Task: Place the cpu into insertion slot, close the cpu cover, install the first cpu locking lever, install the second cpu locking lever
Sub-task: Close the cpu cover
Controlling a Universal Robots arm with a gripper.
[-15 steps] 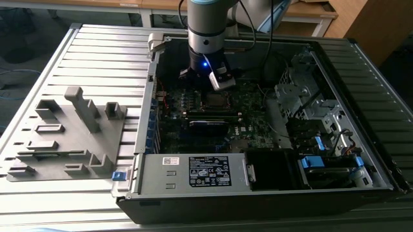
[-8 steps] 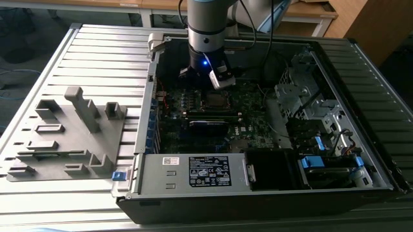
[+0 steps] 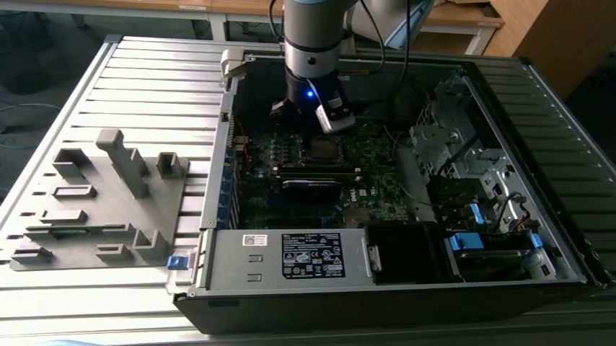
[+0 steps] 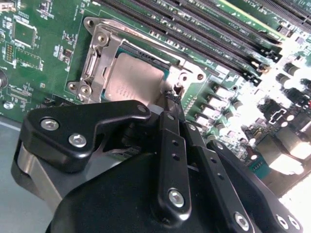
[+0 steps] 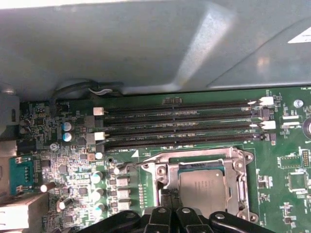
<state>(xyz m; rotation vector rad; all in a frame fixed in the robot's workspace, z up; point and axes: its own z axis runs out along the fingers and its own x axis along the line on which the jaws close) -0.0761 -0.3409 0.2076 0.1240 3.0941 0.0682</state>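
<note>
cpu [image 4: 132,80]: sitting flat in the insertion slot [image 3: 321,150], dull grey top facing up; also showing in the first wrist view [image 5: 201,187].
insertion slot: lying upper centre of the exterior view, on the green motherboard [image 4: 34,53], directly under the arm [image 3: 313,43].
cpu cover [image 4: 103,41]: lying down over the cpu, framing it through its window.
gripper [image 4: 172,99]: hanging right at a corner of the cover, tips pressing together; cannot tell whether pinching anything thin or touching the frame.
wire rod [image 5: 133,164]: sticking out sideways from the cover's edge.
memory slots [image 5: 180,124]: running in parallel rows just beside the socket.
computer case [image 3: 539,94]: lying open, filling centre and the exterior view's right.
grey fixture [image 3: 97,209]: resting on the slatted table [image 3: 154,72], at the exterior view's left, well apart from the gripper.
</note>
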